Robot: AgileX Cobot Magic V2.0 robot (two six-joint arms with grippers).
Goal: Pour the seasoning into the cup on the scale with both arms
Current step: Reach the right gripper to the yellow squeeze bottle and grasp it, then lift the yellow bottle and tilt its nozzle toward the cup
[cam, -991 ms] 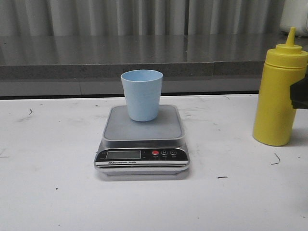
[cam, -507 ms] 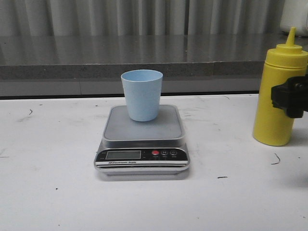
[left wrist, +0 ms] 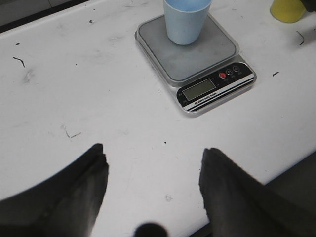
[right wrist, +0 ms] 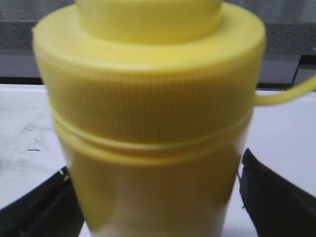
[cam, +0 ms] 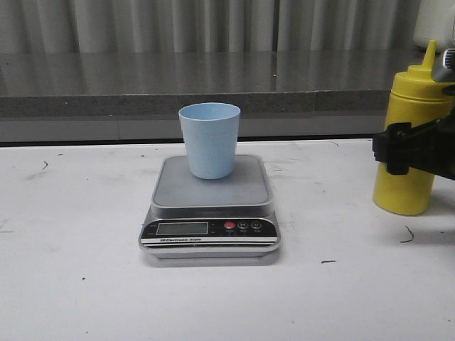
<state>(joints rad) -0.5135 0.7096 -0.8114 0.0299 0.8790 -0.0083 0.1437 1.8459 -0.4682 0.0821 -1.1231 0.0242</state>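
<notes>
The worktop [cam: 85, 284] in front of me is white and matte, scuffed with small dark marks and scratches, and behind it runs a grey stone-like ledge [cam: 142, 85] under a wall of pale vertical ribbing. In the middle of the worktop sits the scale [cam: 210, 209], silver with a square steel platform and a black front panel carrying an LCD, one red button and two dark ones. The cup [cam: 210, 140], pale blue, matte and tapering toward its base, stands upright on the rear part of the platform. Off to my right stands the seasoning bottle [cam: 411, 186], tall, opaque yellow, with a ribbed screw cap and a pointed nozzle, upright on the worktop and well apart from the scale. My right pincer [right wrist: 158, 217] has one finger on either side of the bottle's body below the cap; whether it presses the plastic I cannot tell. My left pincer [left wrist: 153, 170] hangs released over bare worktop, near the scale's front.
</notes>
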